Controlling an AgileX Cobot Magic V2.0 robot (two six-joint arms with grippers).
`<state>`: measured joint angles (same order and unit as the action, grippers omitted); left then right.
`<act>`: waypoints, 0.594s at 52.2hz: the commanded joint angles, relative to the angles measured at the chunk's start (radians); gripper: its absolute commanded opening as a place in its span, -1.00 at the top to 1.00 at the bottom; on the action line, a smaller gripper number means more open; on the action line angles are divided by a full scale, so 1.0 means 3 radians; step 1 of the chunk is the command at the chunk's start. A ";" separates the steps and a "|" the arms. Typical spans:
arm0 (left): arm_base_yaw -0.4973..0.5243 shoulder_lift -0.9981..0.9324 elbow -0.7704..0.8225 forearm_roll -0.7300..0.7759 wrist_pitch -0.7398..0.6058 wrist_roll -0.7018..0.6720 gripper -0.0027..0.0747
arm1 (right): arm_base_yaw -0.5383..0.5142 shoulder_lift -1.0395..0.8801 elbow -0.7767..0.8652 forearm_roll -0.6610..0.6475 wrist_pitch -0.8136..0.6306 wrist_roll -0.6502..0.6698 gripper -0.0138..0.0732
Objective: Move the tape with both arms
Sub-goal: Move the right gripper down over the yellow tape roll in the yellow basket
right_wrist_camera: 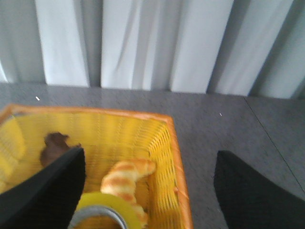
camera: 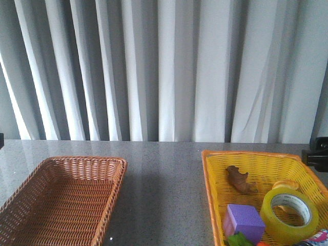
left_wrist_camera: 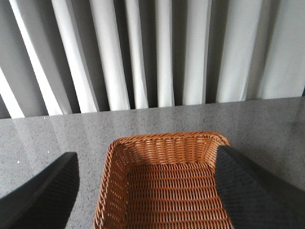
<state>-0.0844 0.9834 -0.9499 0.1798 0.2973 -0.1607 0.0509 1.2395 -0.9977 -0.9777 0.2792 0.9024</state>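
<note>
The tape (camera: 271, 214), a wide translucent yellow roll with a white core, leans in the near right part of the yellow basket (camera: 215, 169). In the right wrist view the tape (right_wrist_camera: 102, 200) shows at the lower edge, close to one finger. My right gripper (right_wrist_camera: 150, 153) is open above the basket's right wall, with nothing between its fingers. My left gripper (left_wrist_camera: 145, 155) is open over the empty brown wicker basket (left_wrist_camera: 167, 143) and holds nothing. In the front view only a black part of the right arm (camera: 318, 154) shows at the right edge.
A croissant toy (right_wrist_camera: 126, 179) lies just behind the tape. A purple cube (camera: 243, 220), a brown lumpy toy (camera: 240, 180) and a green item (camera: 238, 240) share the yellow basket. The brown wicker basket (camera: 61, 200) sits front left. Grey curtains hang behind the table.
</note>
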 commanded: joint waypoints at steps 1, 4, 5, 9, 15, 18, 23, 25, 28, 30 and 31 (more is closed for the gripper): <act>-0.0027 0.0041 -0.0112 0.0010 -0.0154 -0.0011 -0.49 | 0.0001 0.0093 -0.0319 0.0775 0.0345 -0.1125 -0.56; -0.0027 0.0077 -0.0112 0.0007 -0.0154 -0.0011 -0.49 | 0.0001 0.0169 -0.0459 0.1292 0.0538 -0.1659 -0.56; -0.0027 0.0087 -0.0112 0.0007 -0.0158 -0.0011 -0.49 | 0.0001 0.0186 -0.0522 0.1483 0.0592 -0.1863 -0.56; -0.0027 0.0109 -0.0112 -0.0001 -0.0181 -0.0014 -0.49 | -0.0004 0.0288 -0.0776 0.2100 0.0771 -0.2515 -0.56; -0.0027 0.0124 -0.0112 -0.0001 -0.0178 -0.0014 -0.49 | -0.0004 0.0461 -0.1133 0.2615 0.1127 -0.2895 -0.56; -0.0027 0.0124 -0.0112 -0.0001 -0.0175 -0.0014 -0.49 | -0.0004 0.0595 -0.1333 0.2630 0.1390 -0.2890 -0.56; -0.0027 0.0124 -0.0112 -0.0001 -0.0168 -0.0014 -0.49 | -0.0044 0.0875 -0.1669 0.2609 0.1837 -0.2874 -0.56; -0.0027 0.0124 -0.0112 -0.0001 -0.0159 -0.0014 -0.49 | -0.0061 0.0976 -0.1775 0.2609 0.1961 -0.2874 -0.56; -0.0027 0.0124 -0.0112 -0.0001 -0.0145 -0.0014 -0.49 | -0.0106 0.1142 -0.1930 0.2609 0.2133 -0.2871 -0.56; -0.0027 0.0124 -0.0112 -0.0001 -0.0145 -0.0014 -0.49 | -0.0126 0.1237 -0.2008 0.2606 0.2207 -0.2868 -0.56; -0.0027 0.0124 -0.0112 -0.0001 -0.0142 -0.0014 -0.49 | -0.0137 0.1278 -0.2028 0.2622 0.2220 -0.2868 -0.56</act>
<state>-0.0844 1.0335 -0.9499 0.1798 0.3191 -0.1607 0.0296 1.6072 -1.5307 -0.1825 0.9261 0.0530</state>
